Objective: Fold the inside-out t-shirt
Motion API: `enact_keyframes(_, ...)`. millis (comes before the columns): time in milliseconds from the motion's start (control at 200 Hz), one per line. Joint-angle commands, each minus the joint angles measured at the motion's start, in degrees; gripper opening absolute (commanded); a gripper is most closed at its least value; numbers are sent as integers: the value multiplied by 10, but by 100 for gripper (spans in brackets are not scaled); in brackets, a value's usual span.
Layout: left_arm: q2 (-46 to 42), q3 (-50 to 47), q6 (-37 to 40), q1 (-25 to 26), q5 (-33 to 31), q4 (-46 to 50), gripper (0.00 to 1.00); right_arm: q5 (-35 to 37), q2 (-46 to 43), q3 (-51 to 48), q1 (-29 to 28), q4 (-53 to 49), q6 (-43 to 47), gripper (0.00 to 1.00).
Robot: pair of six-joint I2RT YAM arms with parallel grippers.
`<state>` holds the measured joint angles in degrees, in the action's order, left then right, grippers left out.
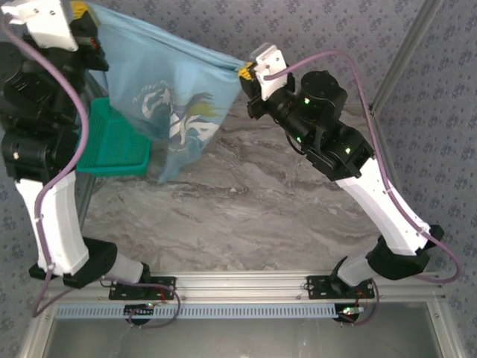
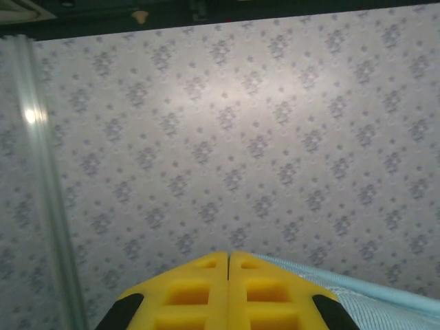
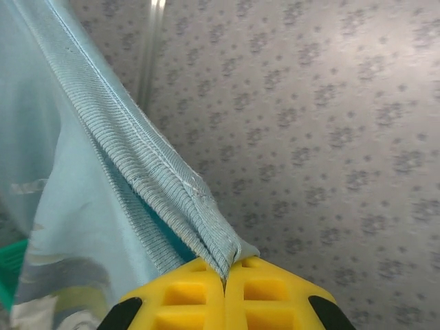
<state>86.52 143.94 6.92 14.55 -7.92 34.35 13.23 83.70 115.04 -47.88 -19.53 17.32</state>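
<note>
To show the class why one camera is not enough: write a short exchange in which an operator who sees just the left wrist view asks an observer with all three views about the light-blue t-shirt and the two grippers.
Operator: My left gripper is shut, with an edge of the light sky-blue cotton t-shirt beside it. Is the far side held?
Observer: Yes. The right gripper is shut on a ribbed seam of the shirt.
Operator: What lies beneath the shirt?
Observer: A teal plastic mesh basket stands at the left of the grey marbled table, partly covered in the top view by the hanging shirt.
</note>
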Motion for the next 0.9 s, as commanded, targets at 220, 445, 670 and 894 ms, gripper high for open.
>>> enact_keyframes(220,254,174,14,99,14,-1,0,216,-38,-25,48,-31,50,0)
enact_keyframes(445,432,212,-9,124,47,-25,0,206,3,-68,170,-144,-54,0)
enact_keyframes(670,496,257,-24,139,84,-12,0,112,56,-87,315,-189,-128,0)
enact_keyframes(894,391,257,-3,98,39,14,0,14,36,-48,243,-158,-110,0)
